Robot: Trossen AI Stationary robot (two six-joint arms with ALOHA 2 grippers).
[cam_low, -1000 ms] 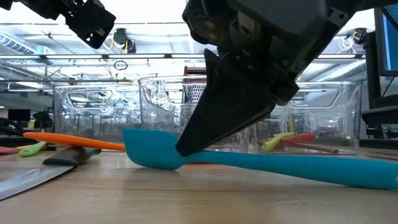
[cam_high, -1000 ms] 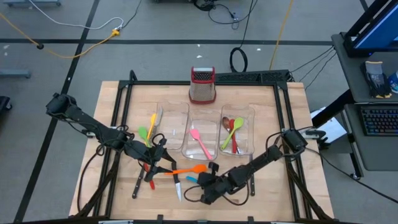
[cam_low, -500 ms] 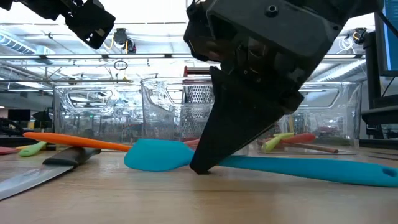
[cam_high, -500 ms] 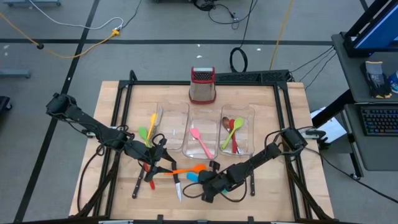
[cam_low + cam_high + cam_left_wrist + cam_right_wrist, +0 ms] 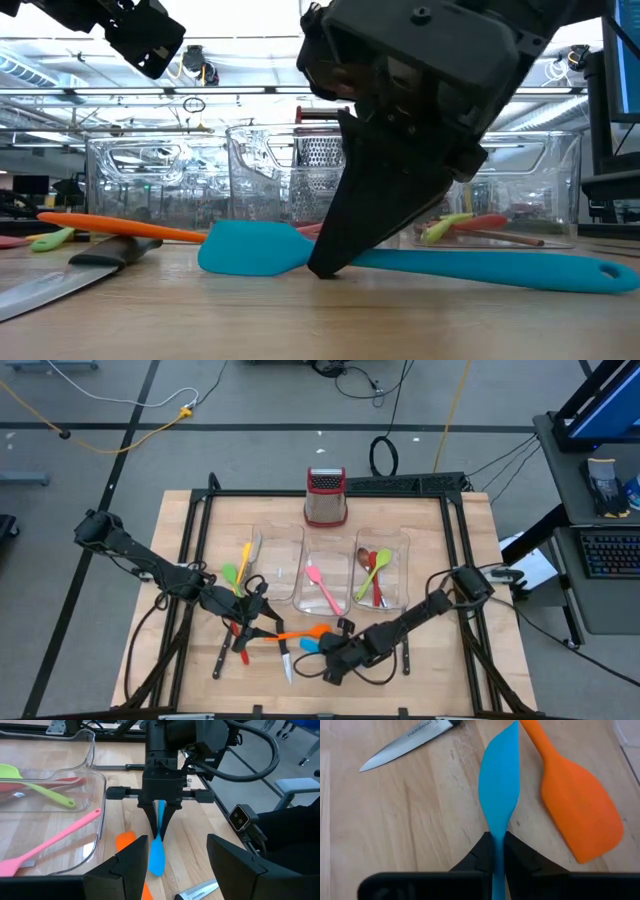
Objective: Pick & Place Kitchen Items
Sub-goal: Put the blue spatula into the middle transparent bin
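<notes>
Past the left gripper's (image 5: pixel 175 870) own two dark fingers, which stand spread apart, the right arm's black gripper (image 5: pixel 160 834) points down at the pale wooden tabletop (image 5: pixel 200 827). Its two tapered fingers are pinched together on the slim handle of a blue silicone spatula (image 5: pixel 157 856), just above the blade, which lies flat on the wood toward six o'clock. Near that blade at about eight o'clock is the head of an orange silicone spatula (image 5: pixel 126 841). Farther round at nine o'clock sits a clear rectangular plastic bin (image 5: pixel 95 810) holding a pink silicone spoon (image 5: pixel 50 845) and, in the bin behind it, a lime-green spoon (image 5: pixel 35 786). A steel knife blade (image 5: pixel 197 890) shows at five o'clock.
</notes>
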